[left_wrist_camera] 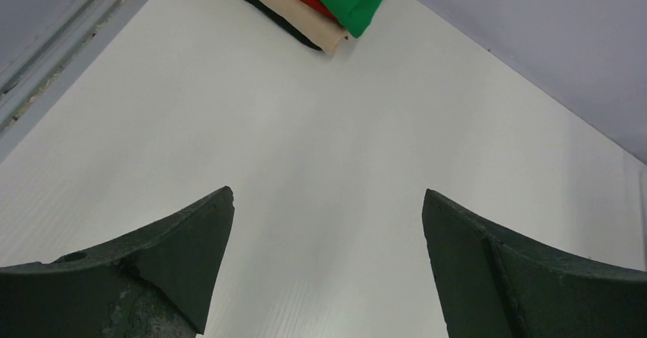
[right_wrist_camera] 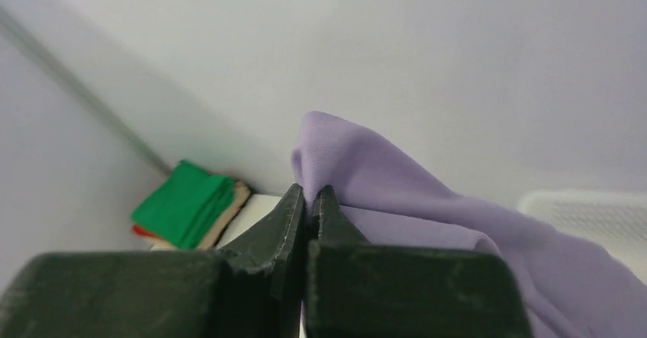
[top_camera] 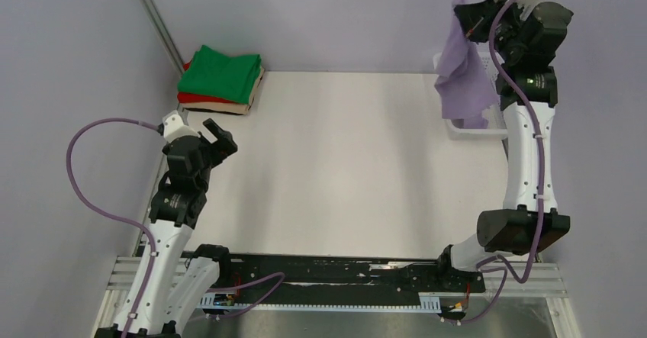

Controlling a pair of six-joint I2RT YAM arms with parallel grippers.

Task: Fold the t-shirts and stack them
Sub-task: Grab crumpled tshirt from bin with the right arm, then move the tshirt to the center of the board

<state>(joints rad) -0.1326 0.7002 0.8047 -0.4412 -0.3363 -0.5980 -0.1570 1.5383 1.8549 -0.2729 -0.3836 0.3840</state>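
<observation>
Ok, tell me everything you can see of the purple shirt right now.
The lavender t-shirt is plain, soft, thin-looking cloth, unfolded and bunched. It hangs in the air at the far right of the table, pinched near its top by the right end effector, jaws shut on a fold. It drapes down above the white mesh basket; whether its hem touches the basket is unclear.

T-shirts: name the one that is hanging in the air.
The lavender t-shirt, pinched in the right claw and dangling; the green shirt, red shirt and beige shirt lie folded, stacked in the far-left corner.
</observation>
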